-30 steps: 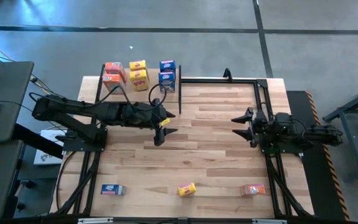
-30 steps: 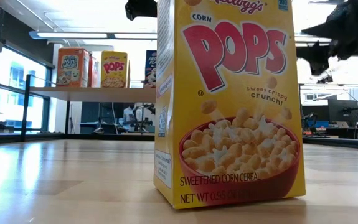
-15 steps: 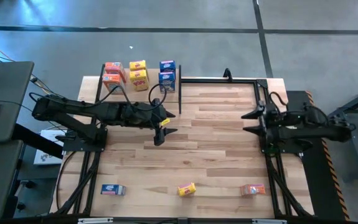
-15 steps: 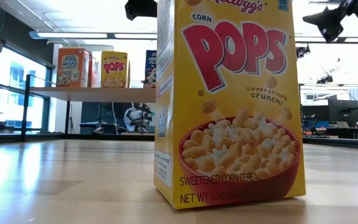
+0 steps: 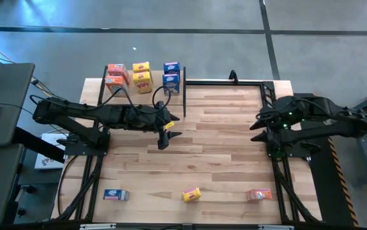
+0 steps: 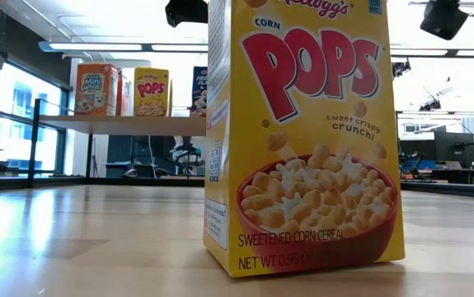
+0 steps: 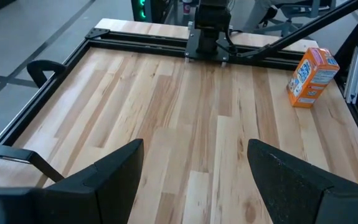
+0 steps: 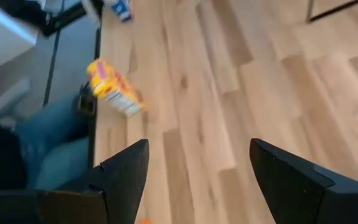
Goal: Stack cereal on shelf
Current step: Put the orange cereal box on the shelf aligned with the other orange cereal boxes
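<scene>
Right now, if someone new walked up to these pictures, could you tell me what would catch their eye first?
The yellow Corn Pops box standing upright right before the low camera fills that view. Behind it, six cereal boxes sit in pairs on the shelf at the table's far left corner, while the left gripper and right gripper hang open and empty.

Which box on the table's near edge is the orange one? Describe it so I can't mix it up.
Start at the tabletop edge farthest from the shelf, where three loose boxes sit in a row. The orange-red box is the one at the right-arm end, below the right gripper; its neighbours are a yellow box in the middle and a blue box.
</scene>
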Controlling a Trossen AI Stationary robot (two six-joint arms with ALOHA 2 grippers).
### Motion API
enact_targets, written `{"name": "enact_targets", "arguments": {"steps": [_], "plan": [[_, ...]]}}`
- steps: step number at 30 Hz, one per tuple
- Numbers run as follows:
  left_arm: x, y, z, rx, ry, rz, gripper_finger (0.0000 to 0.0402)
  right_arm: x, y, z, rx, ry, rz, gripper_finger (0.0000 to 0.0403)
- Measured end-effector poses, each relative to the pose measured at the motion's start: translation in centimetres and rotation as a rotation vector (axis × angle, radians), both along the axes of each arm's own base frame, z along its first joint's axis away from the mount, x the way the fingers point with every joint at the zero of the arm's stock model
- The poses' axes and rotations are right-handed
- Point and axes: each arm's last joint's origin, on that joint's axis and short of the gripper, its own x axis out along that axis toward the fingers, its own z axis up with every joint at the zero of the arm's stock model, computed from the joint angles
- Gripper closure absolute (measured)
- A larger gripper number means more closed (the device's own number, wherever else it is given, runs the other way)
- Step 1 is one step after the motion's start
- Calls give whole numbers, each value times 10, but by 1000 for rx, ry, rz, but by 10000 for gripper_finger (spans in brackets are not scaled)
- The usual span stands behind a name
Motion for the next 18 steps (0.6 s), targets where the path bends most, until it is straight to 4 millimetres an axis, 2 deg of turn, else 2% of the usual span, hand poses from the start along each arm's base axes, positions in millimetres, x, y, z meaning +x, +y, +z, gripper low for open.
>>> {"name": "enact_targets", "arguments": {"steps": [8,18], "plan": [[0,0,0,1,1,0,123,12,15,14,47,215,41,132],[0,0,0,2,1,0,123,33,60,0,47,410,108,132]]}}
